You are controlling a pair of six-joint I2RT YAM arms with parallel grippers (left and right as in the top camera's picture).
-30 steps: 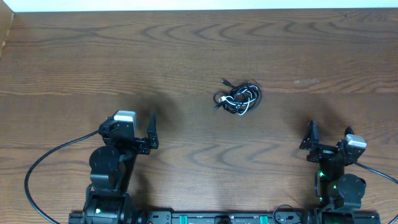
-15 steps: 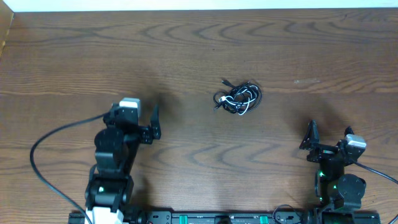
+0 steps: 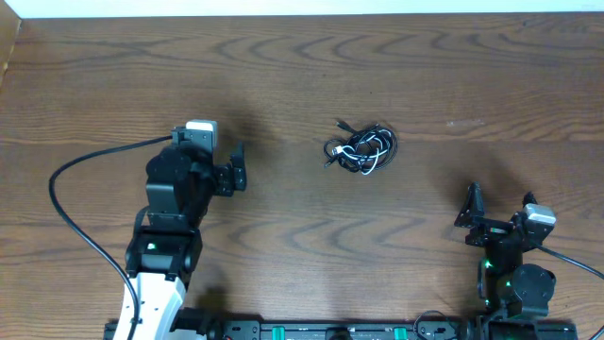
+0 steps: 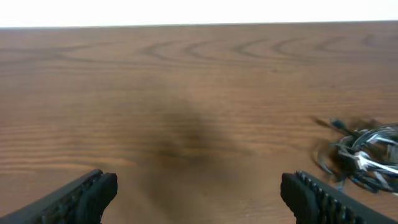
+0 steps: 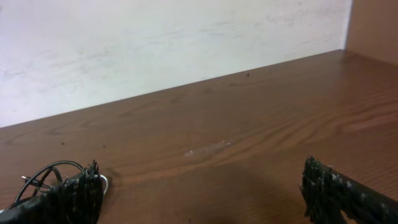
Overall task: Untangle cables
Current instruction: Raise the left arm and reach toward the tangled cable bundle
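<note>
The cables (image 3: 361, 151) lie in one small knot of black and white cords at the middle of the table. My left gripper (image 3: 217, 162) hangs open to their left, well apart from them and holding nothing. In the left wrist view the cables (image 4: 360, 150) sit at the right edge, beyond the right fingertip (image 4: 314, 198), and the left gripper (image 4: 199, 202) spans bare wood. My right gripper (image 3: 498, 210) stands open near the front right. In its wrist view the cables (image 5: 40, 177) peek out past the left fingertip (image 5: 71, 198), and the right gripper (image 5: 202, 199) is empty.
A thick black wire (image 3: 71, 208) loops out from the left arm over the front left of the wooden table (image 3: 302, 66). A white wall (image 5: 155, 43) runs along the table's far edge. A raised wooden side shows at the far right (image 5: 373, 25).
My left arm has reached forward, away from its base, and its gripper has moved up the table, staying open. The right arm and the cables have not moved.
</note>
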